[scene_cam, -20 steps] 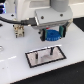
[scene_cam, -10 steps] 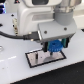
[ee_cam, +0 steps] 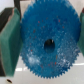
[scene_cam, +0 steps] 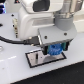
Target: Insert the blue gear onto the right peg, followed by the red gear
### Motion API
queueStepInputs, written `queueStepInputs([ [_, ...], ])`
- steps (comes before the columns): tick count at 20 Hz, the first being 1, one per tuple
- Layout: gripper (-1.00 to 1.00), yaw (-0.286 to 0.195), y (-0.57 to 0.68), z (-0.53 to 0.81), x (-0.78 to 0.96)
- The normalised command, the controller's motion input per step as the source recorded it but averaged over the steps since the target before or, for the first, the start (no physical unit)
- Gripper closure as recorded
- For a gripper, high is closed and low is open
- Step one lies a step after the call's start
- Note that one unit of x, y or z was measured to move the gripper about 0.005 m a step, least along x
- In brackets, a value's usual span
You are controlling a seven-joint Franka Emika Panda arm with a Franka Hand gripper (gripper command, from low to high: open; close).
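My gripper (scene_cam: 54,51) is shut on the blue gear (scene_cam: 54,49), a bright blue toothed disc with a centre hole. In the exterior view it hangs just above the white plate with a black border (scene_cam: 37,60). In the wrist view the blue gear (ee_cam: 50,37) fills the frame, with a green finger pad (ee_cam: 9,41) pressed against its toothed rim. The right peg and the red gear are hidden or out of view.
The white arm body (scene_cam: 37,22) with a black cable (scene_cam: 12,40) fills the upper part of the exterior view. A white table surface (scene_cam: 15,70) surrounds the plate.
The gripper with the blue gear has moved down toward the plate and toward the exterior view's right.
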Motion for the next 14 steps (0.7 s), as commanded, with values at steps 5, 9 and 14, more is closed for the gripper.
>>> queueStepInputs([
  [5,1.0,0.0,-0.1,0.16,-0.02],
  [9,1.0,0.0,-0.02,0.11,0.06],
  [14,1.0,0.0,0.01,0.02,0.07],
])
